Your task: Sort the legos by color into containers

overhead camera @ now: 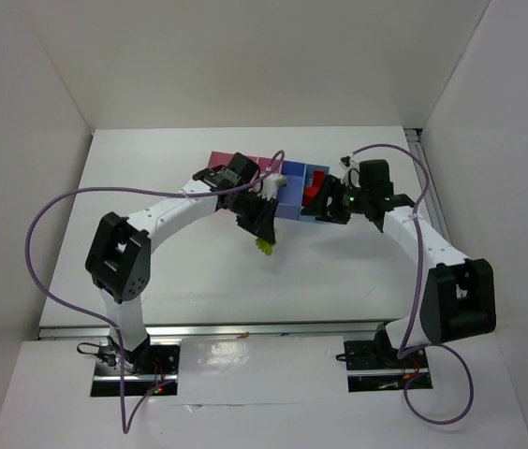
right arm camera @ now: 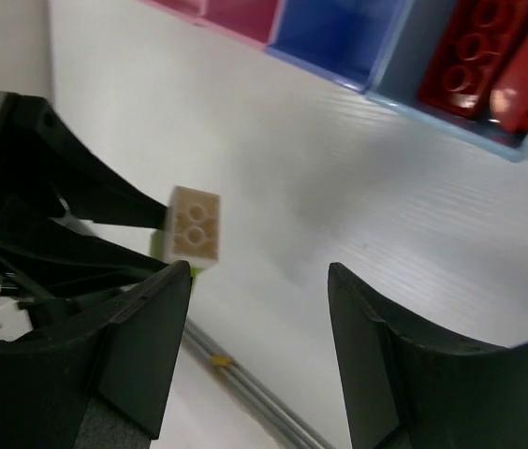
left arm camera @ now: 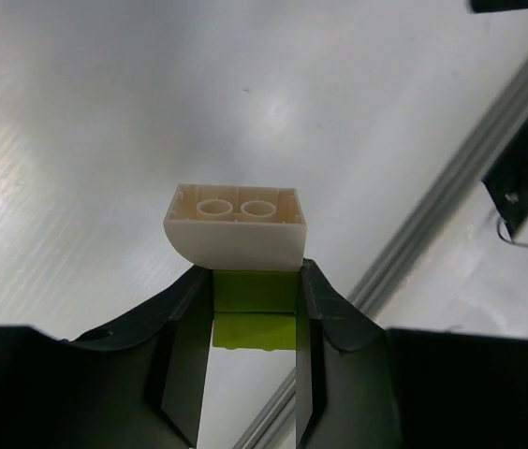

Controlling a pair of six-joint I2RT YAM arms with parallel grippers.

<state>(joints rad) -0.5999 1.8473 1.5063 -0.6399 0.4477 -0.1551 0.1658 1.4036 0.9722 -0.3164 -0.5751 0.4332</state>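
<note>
My left gripper point(left arm camera: 256, 292) is shut on a yellow-green lego point(left arm camera: 255, 318). A whitish lego point(left arm camera: 236, 229) is stuck to its far end, beyond the fingertips, hollow side towards the camera. From above, that gripper point(overhead camera: 265, 236) hangs over the table in front of the containers point(overhead camera: 291, 200), with the green lego point(overhead camera: 265, 248) showing below it. My right gripper point(right arm camera: 259, 313) is open with nothing between its fingers, and it looks across at the whitish lego point(right arm camera: 194, 224). Red legos point(right arm camera: 475, 51) lie in a light blue bin point(right arm camera: 404, 65). The right gripper point(overhead camera: 331, 208) sits beside that bin.
The bin row runs pink point(right arm camera: 241, 17), dark blue point(right arm camera: 339, 28), light blue. From above, the pink bins point(overhead camera: 215, 159) are partly hidden by the left arm. A metal rail point(left arm camera: 432, 215) runs along the table's near edge. White walls enclose the table on three sides.
</note>
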